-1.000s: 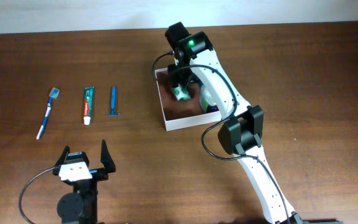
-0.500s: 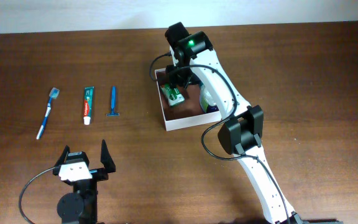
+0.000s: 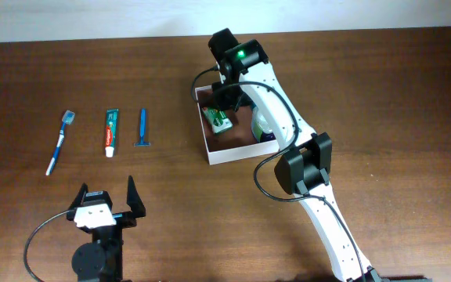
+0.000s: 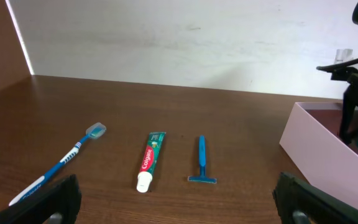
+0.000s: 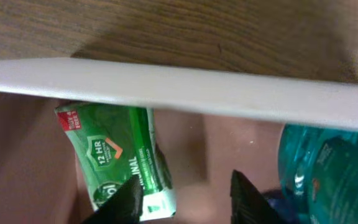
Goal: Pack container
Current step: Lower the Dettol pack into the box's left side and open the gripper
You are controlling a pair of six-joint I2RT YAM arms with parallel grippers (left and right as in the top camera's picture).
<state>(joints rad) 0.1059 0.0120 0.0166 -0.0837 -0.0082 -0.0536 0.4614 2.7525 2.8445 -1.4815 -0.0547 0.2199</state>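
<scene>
Container [image 3: 233, 153] is sitting right of table [image 3: 382, 94] ctr, w/ green packet [image 5: 114, 155] lying inside by a blue bottle [image 5: 328, 168]; right gripper [image 5: 188, 202] is hanging over it, fingers [image 5: 248, 196] apart, holding nothing, so lifting straight up is looking safest. Wrist cam is showing that gap, overhead isn't; left gripper [image 3: 106, 196] is idling wide open.

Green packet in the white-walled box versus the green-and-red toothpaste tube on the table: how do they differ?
The green packet lies inside the white-walled container; the green-and-red toothpaste tube lies outside on the brown wooden table. The packet is shorter; the tube is longer and white-capped. The packet lies slanted in the overhead view; the tube nearly vertical. Both lie flat.
</scene>
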